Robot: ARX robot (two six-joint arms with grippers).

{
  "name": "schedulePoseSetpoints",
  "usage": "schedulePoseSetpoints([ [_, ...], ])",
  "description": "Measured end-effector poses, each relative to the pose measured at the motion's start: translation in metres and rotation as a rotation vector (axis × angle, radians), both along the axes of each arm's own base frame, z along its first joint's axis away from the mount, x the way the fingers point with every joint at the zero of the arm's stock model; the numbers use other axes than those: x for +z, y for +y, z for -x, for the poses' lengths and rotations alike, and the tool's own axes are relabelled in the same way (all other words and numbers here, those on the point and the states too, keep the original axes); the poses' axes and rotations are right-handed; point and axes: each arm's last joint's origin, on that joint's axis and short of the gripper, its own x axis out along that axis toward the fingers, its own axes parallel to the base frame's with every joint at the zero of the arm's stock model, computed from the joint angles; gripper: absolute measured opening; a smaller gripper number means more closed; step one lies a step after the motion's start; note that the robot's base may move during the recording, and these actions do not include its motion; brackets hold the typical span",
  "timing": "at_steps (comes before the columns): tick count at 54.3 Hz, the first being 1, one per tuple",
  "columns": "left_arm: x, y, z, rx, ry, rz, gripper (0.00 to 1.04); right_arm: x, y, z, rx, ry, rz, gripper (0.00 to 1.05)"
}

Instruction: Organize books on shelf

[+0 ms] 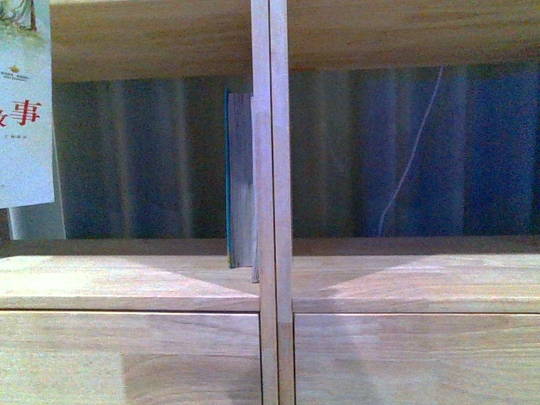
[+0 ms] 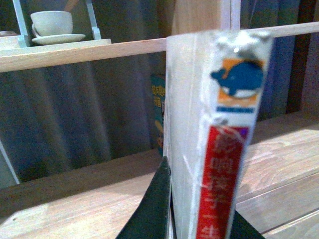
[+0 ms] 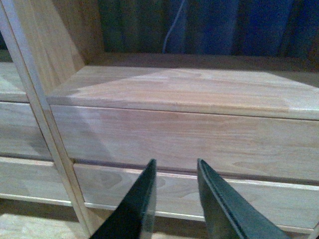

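My left gripper (image 2: 194, 199) is shut on the thin pale paperback (image 2: 214, 139), held upright with its red-white spine and whale logo toward the camera. The same paperback (image 1: 25, 101) shows at the far left of the front view, in front of the left bay. The teal book (image 1: 240, 177) stands upright in the left bay against the doubled central upright (image 1: 271, 202); it shows as the teal book (image 2: 158, 112) behind the paperback. My right gripper (image 3: 175, 169) is open and empty, in front of the drawer fronts (image 3: 199, 144) below the right bay of the shelf (image 1: 126, 283).
A white cup and saucer (image 2: 52, 27) sit on an upper board. A pale cable (image 1: 409, 160) hangs behind the right bay, in front of a dark curtain (image 1: 472, 152). The right bay's board (image 3: 189, 87) holds nothing.
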Motion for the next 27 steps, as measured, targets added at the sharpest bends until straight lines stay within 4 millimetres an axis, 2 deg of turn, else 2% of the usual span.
schedulePoseSetpoints([
  [8,-0.005,0.005,-0.017,0.05,-0.045,0.003,0.07,-0.011,0.0,0.005,0.0,-0.003,0.0,0.03],
  [14,-0.013,0.008,-0.039,0.094,-0.054,0.006,0.07,-0.019,0.0,0.009,0.001,-0.005,0.001,0.03],
  [20,-0.026,0.006,-0.073,0.123,-0.022,0.01,0.07,-0.025,0.0,0.012,0.002,-0.009,0.002,0.03],
  [27,-0.033,0.002,-0.103,0.148,-0.012,0.005,0.07,-0.031,0.0,0.015,0.002,-0.008,0.002,0.03],
])
